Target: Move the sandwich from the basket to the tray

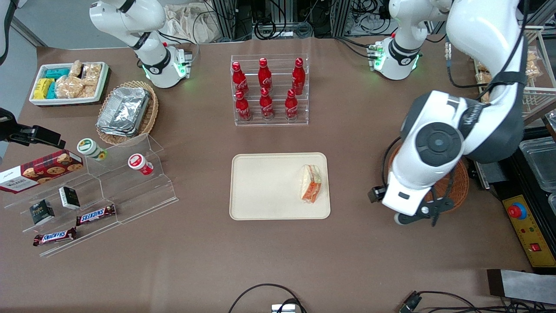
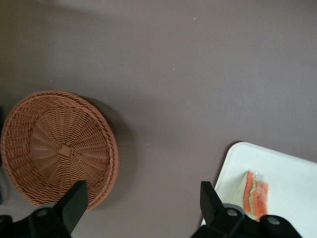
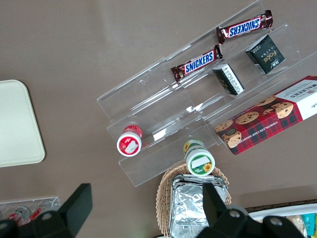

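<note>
The sandwich (image 1: 311, 183), a wrapped wedge of pale bread with orange and green filling, lies on the cream tray (image 1: 269, 187) near the tray's end toward the working arm. The round reddish-brown wicker basket (image 1: 457, 186) stands beside the tray, toward the working arm's end of the table. It is partly covered by the arm in the front view. In the wrist view the basket (image 2: 59, 148) holds nothing, and the tray (image 2: 285, 171) with the sandwich (image 2: 256, 194) shows too. My gripper (image 2: 142, 193) hangs open and empty above bare table between basket and tray. In the front view the gripper (image 1: 418, 214) sits at the basket's nearer edge.
A clear rack of red bottles (image 1: 269, 89) stands farther from the camera than the tray. Toward the parked arm's end are a stepped acrylic shelf (image 1: 130, 191) with snacks, an oval basket of foil containers (image 1: 126, 111) and a white bin (image 1: 69, 82). A control box (image 1: 523, 228) lies beside the basket.
</note>
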`<control>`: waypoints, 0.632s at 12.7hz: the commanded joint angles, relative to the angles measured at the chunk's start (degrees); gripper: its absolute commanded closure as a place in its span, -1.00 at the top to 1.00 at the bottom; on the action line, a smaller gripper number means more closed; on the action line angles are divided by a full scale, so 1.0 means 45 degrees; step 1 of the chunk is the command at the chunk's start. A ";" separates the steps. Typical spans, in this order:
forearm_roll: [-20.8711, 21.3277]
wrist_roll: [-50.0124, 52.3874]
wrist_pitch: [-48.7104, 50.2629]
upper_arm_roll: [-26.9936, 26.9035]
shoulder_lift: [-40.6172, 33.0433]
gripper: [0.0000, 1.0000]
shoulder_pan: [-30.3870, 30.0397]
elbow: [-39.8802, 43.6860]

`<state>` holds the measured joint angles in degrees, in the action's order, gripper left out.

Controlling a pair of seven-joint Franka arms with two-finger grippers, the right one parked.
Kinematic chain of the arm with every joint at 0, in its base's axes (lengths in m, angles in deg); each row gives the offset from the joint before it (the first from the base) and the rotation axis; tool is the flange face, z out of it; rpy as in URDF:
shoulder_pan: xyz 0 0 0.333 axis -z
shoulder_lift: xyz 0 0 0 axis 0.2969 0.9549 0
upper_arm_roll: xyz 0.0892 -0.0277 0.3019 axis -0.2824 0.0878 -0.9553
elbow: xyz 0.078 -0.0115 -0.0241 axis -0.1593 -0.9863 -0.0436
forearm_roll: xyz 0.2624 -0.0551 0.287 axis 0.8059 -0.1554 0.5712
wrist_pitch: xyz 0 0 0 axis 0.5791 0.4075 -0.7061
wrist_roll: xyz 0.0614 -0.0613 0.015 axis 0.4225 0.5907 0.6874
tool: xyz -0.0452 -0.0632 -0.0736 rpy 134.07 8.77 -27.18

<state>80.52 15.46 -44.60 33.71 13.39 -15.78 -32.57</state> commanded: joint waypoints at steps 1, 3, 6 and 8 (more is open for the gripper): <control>-0.1169 -0.1570 0.0108 -0.0954 -0.1381 1.00 -0.0213 -0.0969; -0.2323 -0.3228 -0.0456 -0.2302 -0.2573 1.00 -0.0097 -0.2181; -0.2756 -0.4949 -0.0713 -0.3321 -0.4136 1.00 -0.0194 -0.3783; -0.3477 -0.6083 -0.0481 -0.4276 -0.5055 1.00 -0.0155 -0.4294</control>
<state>67.49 -7.68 -45.74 17.48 -2.99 -16.45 -45.93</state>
